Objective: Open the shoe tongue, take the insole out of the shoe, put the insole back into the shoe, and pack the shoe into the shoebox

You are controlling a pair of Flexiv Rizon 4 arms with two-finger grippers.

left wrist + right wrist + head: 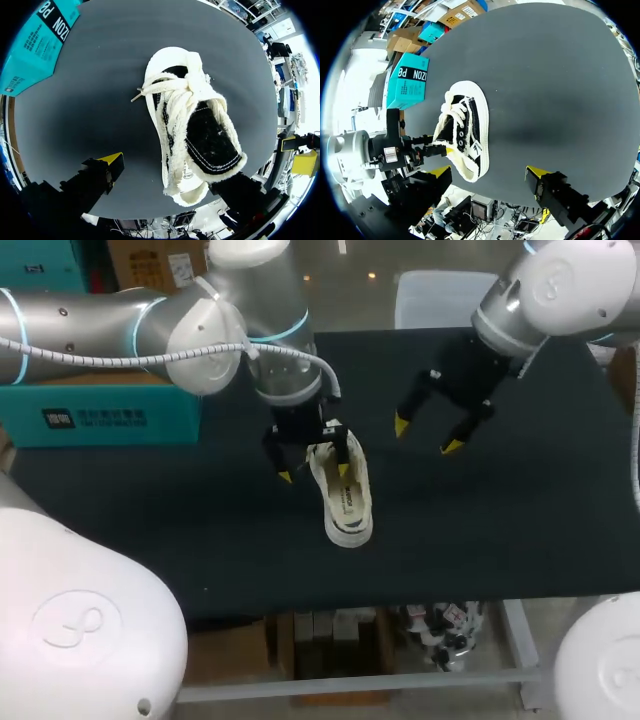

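Right now a fuzzy-edged white-and-black shoe (343, 495) lies on the matte dark table (500, 520), one side of its opening between the left gripper's (314, 472) spread fingers. The right gripper (428, 436) hangs nearby, fingers parted.

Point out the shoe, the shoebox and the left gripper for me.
shoe (346, 500): head view, on the middle of its upper side.
shoebox (110, 415): head view, on its teal side face.
left gripper (314, 473): head view, midway between its two yellow tips.
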